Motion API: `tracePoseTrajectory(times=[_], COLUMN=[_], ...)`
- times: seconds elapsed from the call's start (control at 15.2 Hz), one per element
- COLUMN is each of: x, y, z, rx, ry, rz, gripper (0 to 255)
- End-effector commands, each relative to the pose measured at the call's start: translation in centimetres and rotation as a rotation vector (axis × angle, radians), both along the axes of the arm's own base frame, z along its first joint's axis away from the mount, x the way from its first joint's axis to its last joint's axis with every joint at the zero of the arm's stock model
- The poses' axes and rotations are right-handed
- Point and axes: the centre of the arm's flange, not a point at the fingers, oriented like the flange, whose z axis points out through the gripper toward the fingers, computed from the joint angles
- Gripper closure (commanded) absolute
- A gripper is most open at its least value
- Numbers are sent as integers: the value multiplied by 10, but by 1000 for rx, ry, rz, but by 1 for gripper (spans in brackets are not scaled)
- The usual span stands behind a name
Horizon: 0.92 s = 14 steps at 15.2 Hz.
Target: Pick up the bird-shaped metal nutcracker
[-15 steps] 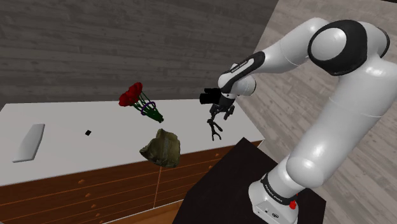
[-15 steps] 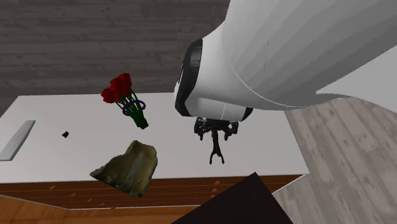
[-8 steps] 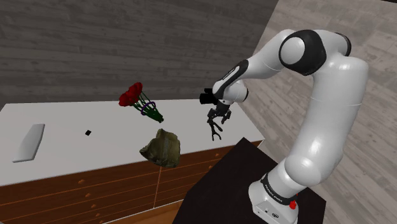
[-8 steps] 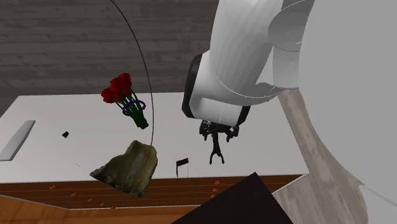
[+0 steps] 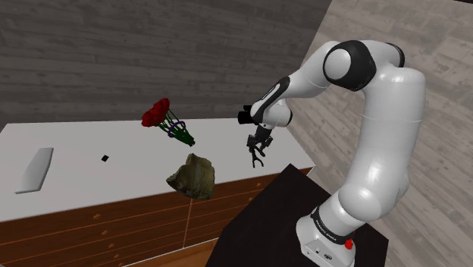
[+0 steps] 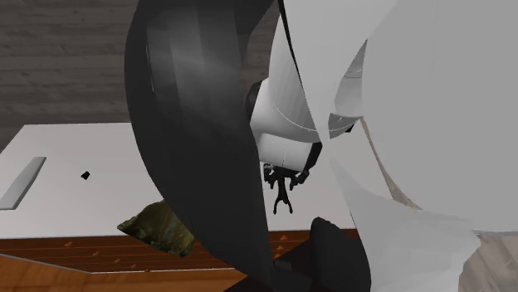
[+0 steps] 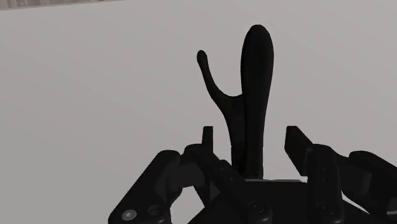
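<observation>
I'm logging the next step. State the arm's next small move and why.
Probably move straight down a little: the black gripper seems open over the black forked nutcracker, which rests on the white tabletop.

Matt black nutcracker [image 7: 253,95], smooth pale tabletop [image 5: 98,182], brown wooden drawer fronts [image 5: 114,227], smooth white arm [image 5: 390,129].

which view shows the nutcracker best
The wrist view: the black nutcracker rises large and close from the gripper, its forked outline plain against the pale tabletop. The shoulder view shows it small, resting on the tabletop under the gripper. The second exterior view shows it small too, beside the arm looming in front.
</observation>
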Motion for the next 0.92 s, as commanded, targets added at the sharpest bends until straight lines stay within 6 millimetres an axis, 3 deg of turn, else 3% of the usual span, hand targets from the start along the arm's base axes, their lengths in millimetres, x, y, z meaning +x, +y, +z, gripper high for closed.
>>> tracePoseTrajectory(times=[0.0,0.53,0.86], x=[0,0,0], y=[0,0,0], z=[0,-1,26], rx=[0,0,0], ry=[0,0,0], rz=[0,0,0], gripper=[255,255,255])
